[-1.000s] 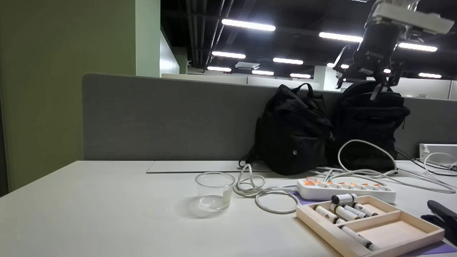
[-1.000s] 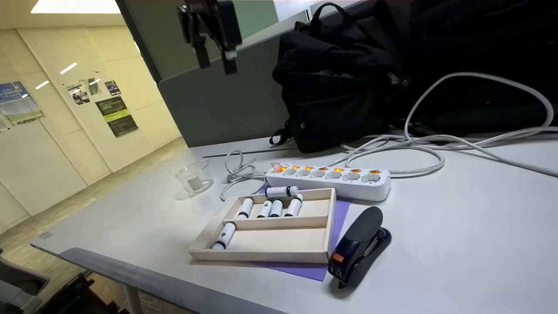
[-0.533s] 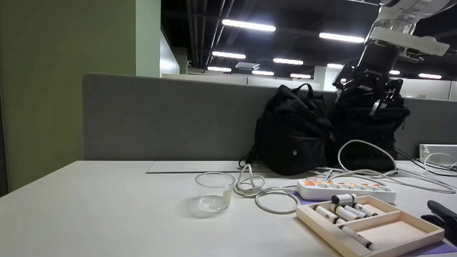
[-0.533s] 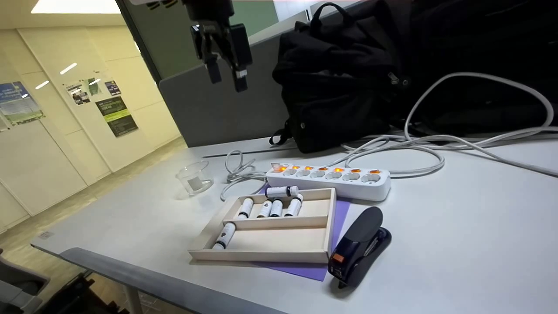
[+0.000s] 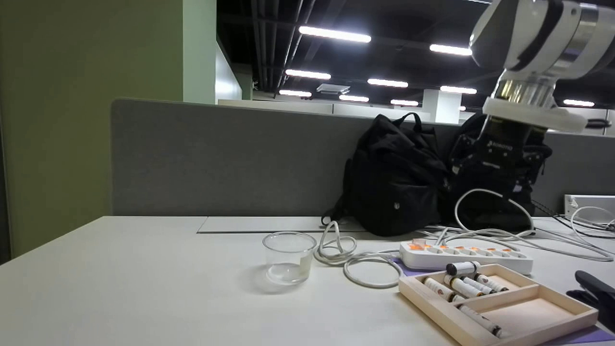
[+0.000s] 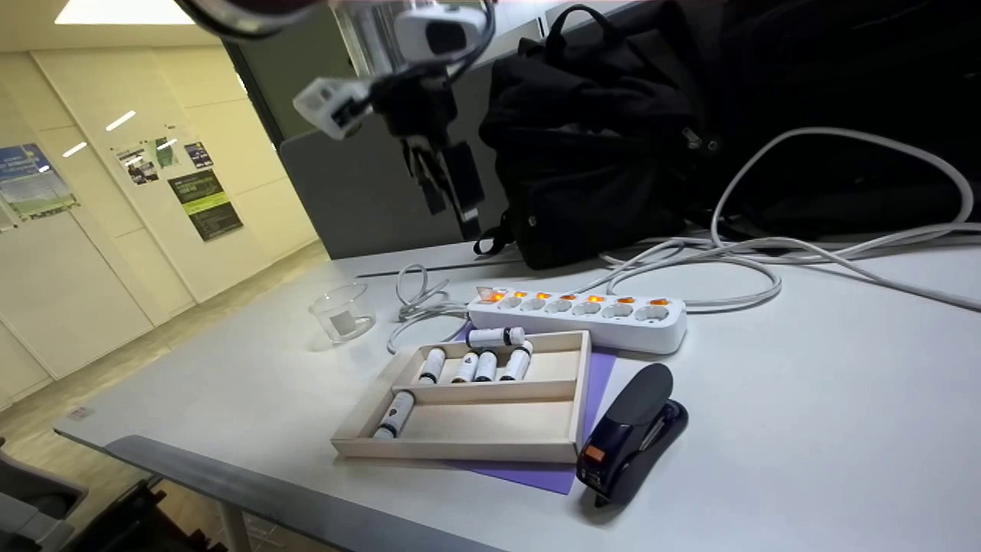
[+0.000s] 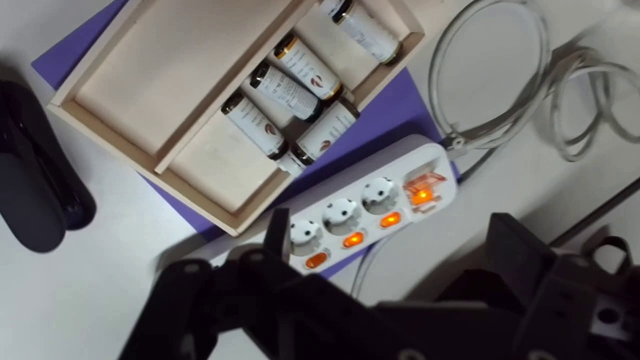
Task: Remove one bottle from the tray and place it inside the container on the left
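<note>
A Panda arm (image 5: 533, 38) hangs above a desk (image 6: 805, 422) w/ its gripper (image 7: 392, 232) pointing down, fingers spread wide. On the wooden tray (image 6: 460, 451), one bottle (image 6: 490, 337) lies at the rim nearest the power strip (image 6: 582, 326), crosswise to the other bottles (image 7: 285, 91), long axis approx. parallel to that rim, white cap facing away fr. the clear container (image 5: 288, 259), left of tray in both ext. views.
</note>
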`<state>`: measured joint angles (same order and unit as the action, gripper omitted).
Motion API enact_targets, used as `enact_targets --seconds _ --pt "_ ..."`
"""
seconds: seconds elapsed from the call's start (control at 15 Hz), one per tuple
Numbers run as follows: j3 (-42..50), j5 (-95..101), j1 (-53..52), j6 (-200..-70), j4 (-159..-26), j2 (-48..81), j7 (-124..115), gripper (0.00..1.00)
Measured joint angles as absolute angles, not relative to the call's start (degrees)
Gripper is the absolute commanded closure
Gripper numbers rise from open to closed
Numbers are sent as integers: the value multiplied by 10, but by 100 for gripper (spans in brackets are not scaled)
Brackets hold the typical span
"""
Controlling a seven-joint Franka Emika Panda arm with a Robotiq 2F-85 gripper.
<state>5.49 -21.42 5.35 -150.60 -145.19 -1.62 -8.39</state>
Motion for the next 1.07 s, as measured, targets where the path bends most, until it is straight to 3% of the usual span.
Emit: enact_targets --seconds 0.33,0.6,0.67,0.73,1.07 --pt "40 -249 38 -1658 -1460 139 -189 0" --pt "36 -284 20 -1693 -1438 222 -270 0" --pt "31 -296 20 -1693 -1428 233 -279 6" --pt "25 -309 20 -1690 -1416 241 -285 25" --pt "5 -353 21 -1676 -1382 247 -290 62"
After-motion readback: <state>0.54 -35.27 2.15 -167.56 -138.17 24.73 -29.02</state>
